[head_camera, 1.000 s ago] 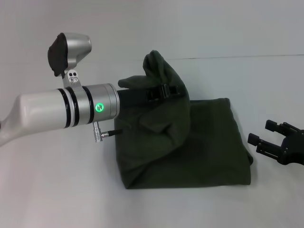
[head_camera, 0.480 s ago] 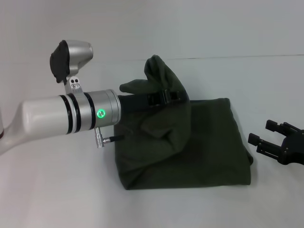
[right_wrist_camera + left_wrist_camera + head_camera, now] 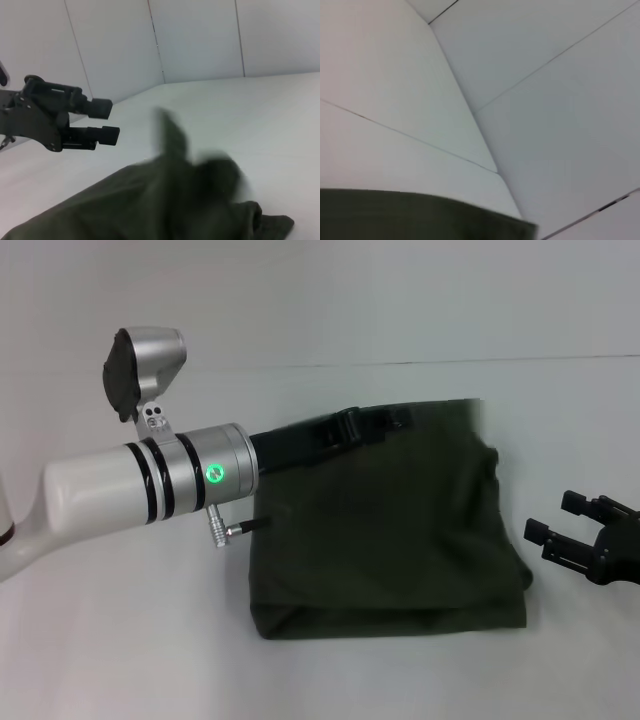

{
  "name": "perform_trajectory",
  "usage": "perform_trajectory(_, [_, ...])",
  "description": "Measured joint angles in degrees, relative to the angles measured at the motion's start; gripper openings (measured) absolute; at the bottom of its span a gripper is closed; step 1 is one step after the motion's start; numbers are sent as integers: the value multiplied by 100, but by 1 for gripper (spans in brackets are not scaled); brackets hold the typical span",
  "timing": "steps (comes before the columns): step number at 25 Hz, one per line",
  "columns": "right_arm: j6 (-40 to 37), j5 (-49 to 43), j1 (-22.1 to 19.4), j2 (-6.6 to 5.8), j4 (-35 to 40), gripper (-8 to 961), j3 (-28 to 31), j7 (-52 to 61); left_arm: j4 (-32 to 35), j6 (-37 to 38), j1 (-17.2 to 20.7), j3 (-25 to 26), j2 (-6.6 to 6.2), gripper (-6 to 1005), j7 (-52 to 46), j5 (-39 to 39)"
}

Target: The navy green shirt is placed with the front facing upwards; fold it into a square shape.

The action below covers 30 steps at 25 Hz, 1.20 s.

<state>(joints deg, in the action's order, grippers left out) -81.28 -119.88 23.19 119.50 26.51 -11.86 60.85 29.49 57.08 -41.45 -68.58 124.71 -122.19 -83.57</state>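
Observation:
The navy green shirt lies on the white table as a folded, roughly square bundle with only plain green showing. My left gripper reaches across from the left and hovers over the shirt's far edge. In the right wrist view this left gripper has its fingers apart with nothing between them, and a flap of the shirt shows blurred beside it. A strip of the shirt fills the lower edge of the left wrist view. My right gripper stands open just off the shirt's right edge, apart from the cloth.
The white table stretches around the shirt on all sides. White wall panels rise behind the table's far edge. My left forearm hangs over the table's left part.
The raised fold of the shirt that my left gripper held up is still falling onto the bundle. The left gripper has let go. The right arm has not moved.

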Motion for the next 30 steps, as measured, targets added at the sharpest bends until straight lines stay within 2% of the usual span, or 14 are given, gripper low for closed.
perform_trajectory(5, [-13, 0, -11, -35, 3, 818, 14, 77, -3, 51, 5, -20, 1, 600, 3, 125])
perform_trajectory(13, [-543, -10, -20, -167, 132, 818, 72, 255, 31, 144, 106, 75, -39, 765, 353, 137])
perform_trajectory(16, [-656, -49, 60, -96, 313, 818, -114, 352, 42, 357, 181, 280, -42, 827, 862, 139])
perform_trajectory(21, [-598, -49, 352, 42, 399, 818, -827, 355, 42, 679, 323, 758, -31, 970, 1415, 140])
perform_trajectory(25, [-452, 10, 728, 66, 193, 818, -1014, 342, 31, 753, 423, 962, -45, 966, 1499, 139])
perform_trajectory(30, [138, 9, 1127, 60, -219, 818, -1220, 364, 21, 860, 500, 1083, -44, 966, 1578, 139])
